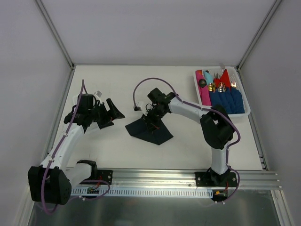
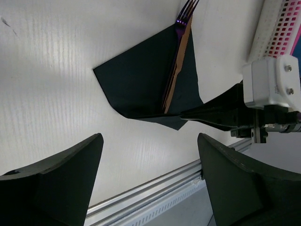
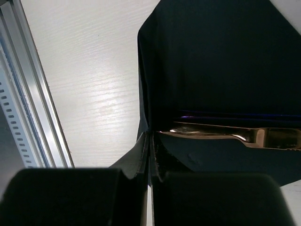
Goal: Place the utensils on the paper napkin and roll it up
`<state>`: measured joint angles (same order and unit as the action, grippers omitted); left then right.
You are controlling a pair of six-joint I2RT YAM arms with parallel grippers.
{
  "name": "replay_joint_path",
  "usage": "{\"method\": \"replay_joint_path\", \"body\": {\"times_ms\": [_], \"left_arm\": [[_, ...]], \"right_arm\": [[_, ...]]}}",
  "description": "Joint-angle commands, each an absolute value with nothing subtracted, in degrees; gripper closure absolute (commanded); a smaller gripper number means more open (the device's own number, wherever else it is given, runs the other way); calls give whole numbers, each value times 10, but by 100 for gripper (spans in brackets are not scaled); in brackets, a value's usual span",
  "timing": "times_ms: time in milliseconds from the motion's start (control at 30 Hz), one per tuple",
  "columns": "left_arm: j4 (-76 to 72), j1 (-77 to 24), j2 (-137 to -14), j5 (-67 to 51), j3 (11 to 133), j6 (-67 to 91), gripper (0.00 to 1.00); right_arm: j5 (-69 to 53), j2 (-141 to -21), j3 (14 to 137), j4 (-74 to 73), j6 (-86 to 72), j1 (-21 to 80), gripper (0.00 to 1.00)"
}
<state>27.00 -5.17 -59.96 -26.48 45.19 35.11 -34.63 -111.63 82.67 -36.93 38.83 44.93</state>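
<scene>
paper napkin (image 1: 149, 130): thin, near-black square sheet is lying flat mid-table between the two arms.
purple fork (image 2: 180, 26) and coppery knife (image 2: 176, 71): both glossy metal, are lying side by side on the napkin, with the fork tines poking past its edge.
right gripper (image 1: 151, 125): matte black fingers are pressing tightly together, pinching the napkin's edge, which is curling up there.
left gripper (image 1: 111, 115): blunt wedge-shaped jaws are standing wide apart, grasping nothing, hovering left of the napkin.
table (image 1: 103, 146): white, finely grained, is gleaming softly.
tray (image 1: 198, 92): white perforated plastic, is sitting back right, holding blue, pink and red rolls.
</scene>
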Motion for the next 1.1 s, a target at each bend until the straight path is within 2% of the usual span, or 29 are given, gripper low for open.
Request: {"method": "replay_joint_path", "body": {"times_ms": [0, 67, 100, 267, 800, 1067], "left_arm": [[232, -54, -593, -293, 434, 369, 19], [208, -65, -595, -300, 420, 379, 31], [200, -69, -597, -301, 417, 381, 41], [177, -114, -623, -287, 412, 388, 62], [98, -215, -746, -270, 425, 420, 84], [64, -230, -806, -281, 428, 434, 90]], "right_arm": [[-375, -1128, 860, -389, 411, 440, 100], [-380, -1135, 869, -395, 417, 438, 100], [-382, -1139, 874, -399, 420, 434, 100], [-391, -1160, 890, -404, 421, 427, 100], [-397, -1188, 897, -404, 423, 405, 100], [-401, -1210, 916, -406, 418, 401, 100]]}}
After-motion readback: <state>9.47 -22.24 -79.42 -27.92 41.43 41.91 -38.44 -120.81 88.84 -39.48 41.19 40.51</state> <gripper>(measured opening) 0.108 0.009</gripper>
